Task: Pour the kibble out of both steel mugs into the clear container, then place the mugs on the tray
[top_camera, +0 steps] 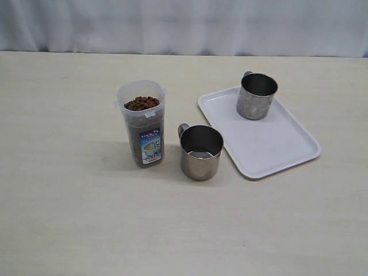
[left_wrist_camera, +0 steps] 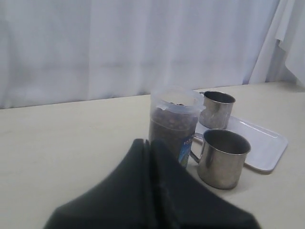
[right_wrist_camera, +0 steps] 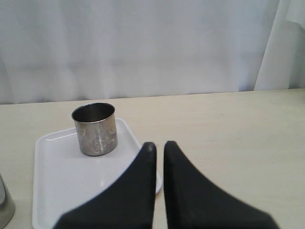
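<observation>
**Exterior view.** Neither gripper appears here. The container (top_camera: pixel 142 123) stands upright on the table (top_camera: pixel 69 218), with kibble (top_camera: pixel 142 103) heaped close to its rim. The mug on the table (top_camera: pixel 201 152) stands upright just beside the container, between it and the tray (top_camera: pixel 276 144), and touches neither. Its bare steel bottom shows. The mug on the tray (top_camera: pixel 256 96) stands upright near the tray's far corner.

**Left wrist view.** Here you see the left gripper (left_wrist_camera: pixel 147 143). Its jaws are pressed together with nothing between them. The gripper hides the lower part of the container (left_wrist_camera: pixel 174 119) directly beyond it. The kibble (left_wrist_camera: pixel 167 125) shows dark through the container wall. Both mugs and the tray (left_wrist_camera: pixel 264 143) lie off to one side.

**Right wrist view.** The right gripper (right_wrist_camera: pixel 158 145) is clenched to a thin slit and grasps nothing. Its tips sit over the tray's (right_wrist_camera: pixel 57 181) edge. Only the mug on the tray (right_wrist_camera: pixel 95 129) is fully visible. The container is out of frame.
</observation>
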You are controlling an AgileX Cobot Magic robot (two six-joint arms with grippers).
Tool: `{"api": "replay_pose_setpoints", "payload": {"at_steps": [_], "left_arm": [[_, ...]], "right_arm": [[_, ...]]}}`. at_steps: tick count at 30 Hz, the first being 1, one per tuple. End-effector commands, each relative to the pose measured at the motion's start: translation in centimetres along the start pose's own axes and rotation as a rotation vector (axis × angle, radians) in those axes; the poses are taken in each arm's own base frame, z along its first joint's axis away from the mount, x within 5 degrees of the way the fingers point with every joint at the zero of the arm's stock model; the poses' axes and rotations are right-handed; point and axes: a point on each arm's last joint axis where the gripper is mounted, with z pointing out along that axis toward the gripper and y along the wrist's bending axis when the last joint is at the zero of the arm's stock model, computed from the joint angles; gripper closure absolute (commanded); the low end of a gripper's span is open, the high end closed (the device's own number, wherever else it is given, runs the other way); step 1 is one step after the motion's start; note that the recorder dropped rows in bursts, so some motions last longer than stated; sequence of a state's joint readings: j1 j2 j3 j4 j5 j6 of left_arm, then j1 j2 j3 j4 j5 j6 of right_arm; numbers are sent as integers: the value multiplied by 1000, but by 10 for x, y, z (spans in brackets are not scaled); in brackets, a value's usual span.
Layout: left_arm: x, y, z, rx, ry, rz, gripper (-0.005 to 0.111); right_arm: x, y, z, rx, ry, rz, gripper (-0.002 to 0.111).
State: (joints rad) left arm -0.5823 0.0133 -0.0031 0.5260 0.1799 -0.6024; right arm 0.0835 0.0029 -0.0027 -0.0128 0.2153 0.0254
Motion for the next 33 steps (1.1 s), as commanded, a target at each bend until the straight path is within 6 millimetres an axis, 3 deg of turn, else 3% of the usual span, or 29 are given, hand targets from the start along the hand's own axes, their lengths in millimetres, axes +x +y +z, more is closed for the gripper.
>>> {"api": "replay_pose_setpoints", "payload": {"at_steps": [1, 25, 33], "left_arm": [[1, 0, 0, -3, 0, 11, 107], [0, 1, -1, -9, -11, 17, 107], [0, 17, -5, -308, -28, -6, 107]], "right_arm": [[0, 0, 0, -2, -5, -1, 104], [0, 0, 0, -2, -5, -1, 104], [0, 0, 0, -2, -5, -1, 104]]}}
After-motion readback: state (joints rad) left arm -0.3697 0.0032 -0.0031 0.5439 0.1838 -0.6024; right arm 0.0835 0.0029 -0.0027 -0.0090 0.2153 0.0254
